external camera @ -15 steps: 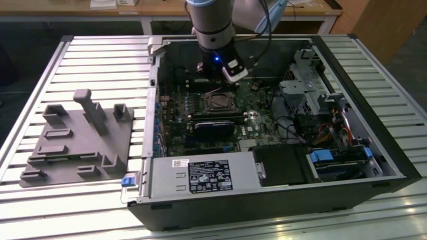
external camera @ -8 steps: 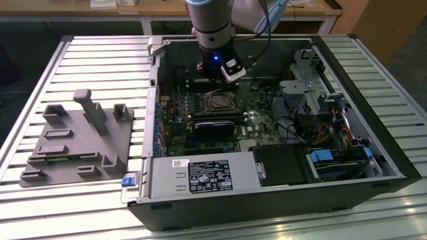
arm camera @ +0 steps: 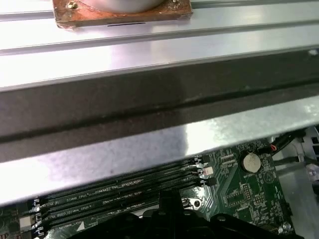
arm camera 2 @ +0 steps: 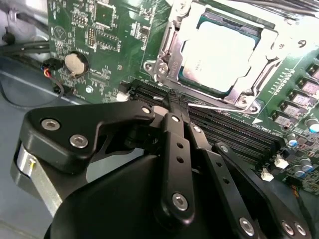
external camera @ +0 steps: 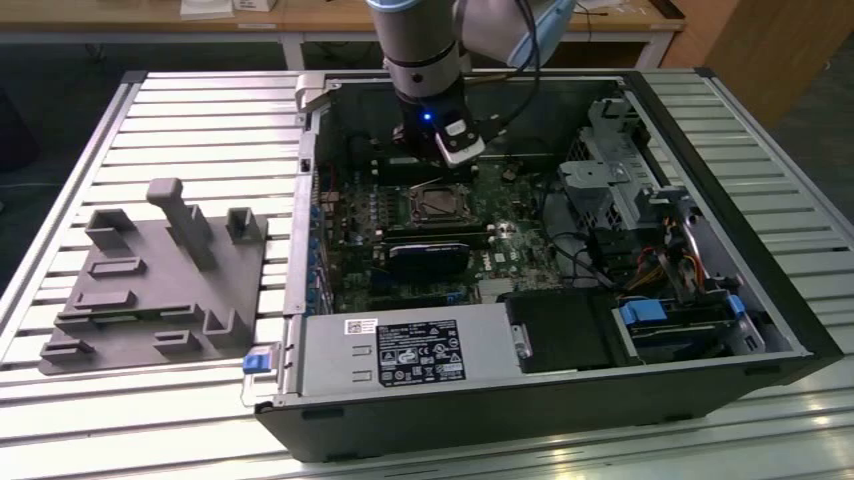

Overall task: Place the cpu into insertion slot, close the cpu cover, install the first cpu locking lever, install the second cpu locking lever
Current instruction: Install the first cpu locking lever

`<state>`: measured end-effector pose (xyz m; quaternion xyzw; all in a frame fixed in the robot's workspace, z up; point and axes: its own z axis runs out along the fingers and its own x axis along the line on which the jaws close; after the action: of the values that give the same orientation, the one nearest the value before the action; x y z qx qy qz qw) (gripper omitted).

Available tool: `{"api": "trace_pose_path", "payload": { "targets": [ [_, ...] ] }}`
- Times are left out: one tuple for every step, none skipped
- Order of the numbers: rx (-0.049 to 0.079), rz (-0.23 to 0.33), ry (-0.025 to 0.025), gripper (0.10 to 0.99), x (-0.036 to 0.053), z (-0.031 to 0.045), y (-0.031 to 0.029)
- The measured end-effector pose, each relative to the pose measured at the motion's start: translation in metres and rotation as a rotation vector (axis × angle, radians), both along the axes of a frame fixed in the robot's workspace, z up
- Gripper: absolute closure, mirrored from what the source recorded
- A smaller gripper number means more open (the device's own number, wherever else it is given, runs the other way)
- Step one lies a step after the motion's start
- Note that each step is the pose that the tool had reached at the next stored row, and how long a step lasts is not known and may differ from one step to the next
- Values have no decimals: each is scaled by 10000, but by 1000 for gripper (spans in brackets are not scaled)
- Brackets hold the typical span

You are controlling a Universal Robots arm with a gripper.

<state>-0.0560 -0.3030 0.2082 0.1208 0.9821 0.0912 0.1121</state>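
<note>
1. Slatted aluminium table (external camera: 174, 130) carries an open computer case (external camera: 561, 410) lying on its side. A grey moulded fixture (external camera: 147, 285) sits apart on the exterior view's left.
2. Nearest the onlooker inside the case is the power supply (external camera: 400, 352), with the black fan card (external camera: 427, 258) behind it.
3. Beyond the card is the insertion slot (external camera: 434, 205). In the second wrist view the cpu (arm camera 2: 217, 52) lies flat inside it, and the cpu cover (arm camera 2: 172, 47) appears to be down around the chip, whose top shows through the window.
4. The gripper (external camera: 451, 150) hangs just past the socket's far edge, over the memory slots (arm camera 2: 234, 129). Its fingers meet at the tips, and nothing is visible between them (arm camera 2: 174, 99).
5. Key relation: the socket lies directly ahead of the fingertips, close by but not touching them.
6. A thin bright wire (arm camera 2: 212, 105), probably a locking lever, starts just beside the tips. Its long axis runs along the socket's edge, parallel to the memory slots. I cannot tell whether the tips touch it.
</note>
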Motion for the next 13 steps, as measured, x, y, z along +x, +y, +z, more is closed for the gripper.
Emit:
{"api": "trace_pose_path", "payload": {
  "targets": [
    [1,-82,0,980,-7,-3,2],
    [1,-155,0,980,-14,-6,5],
    [1,-217,0,980,-21,-9,10],
    [1,-268,0,980,-27,-12,16],
    [1,-318,0,980,-32,-15,23],
    [2,-363,-1,980,-36,-18,31],
    [3,-407,-1,980,-39,-21,39],
    [2,-451,-1,980,-42,-24,47],
    [1,-496,-1,980,-43,-26,55],
    [2,-546,0,980,-44,-28,62],
    [2,-607,0,980,-45,-31,68],
    [3,-665,-1,980,-46,-33,75],
    [3,-722,-1,980,-46,-36,81]
  ]
}}
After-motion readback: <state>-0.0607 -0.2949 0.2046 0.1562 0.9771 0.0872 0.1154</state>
